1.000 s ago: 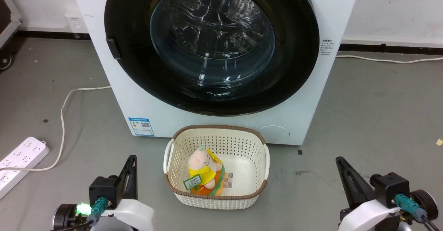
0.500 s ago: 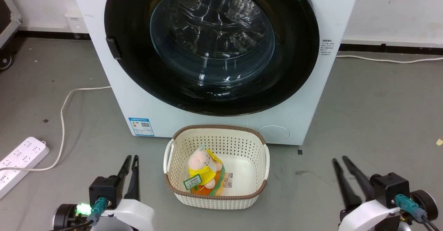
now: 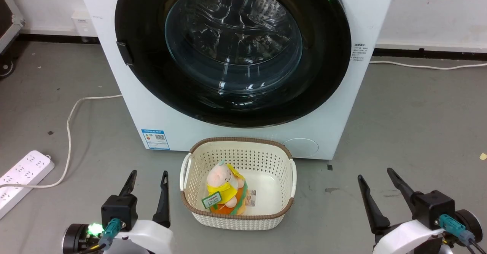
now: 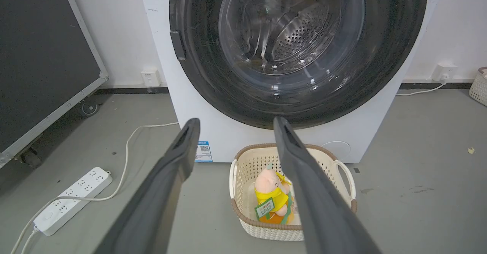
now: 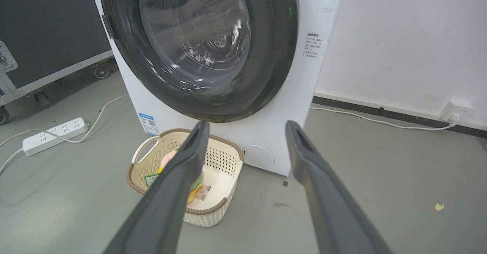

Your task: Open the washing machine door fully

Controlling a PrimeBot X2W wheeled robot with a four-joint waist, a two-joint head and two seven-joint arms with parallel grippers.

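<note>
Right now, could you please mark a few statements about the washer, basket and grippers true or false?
1. The washing machine door is shut against the washing machine. True.
2. Both grippers are shut. False: the left gripper and the right gripper have their fingers spread, holding nothing.
3. A plush toy lies in the basket. True.
4. The basket stands beside the power strip. False: it stands in front of the machine; the power strip lies apart, to the left.

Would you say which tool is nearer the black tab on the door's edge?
Left. The left tool is almost directly below the tab; the right tool is past the basket, far sideways.
</note>
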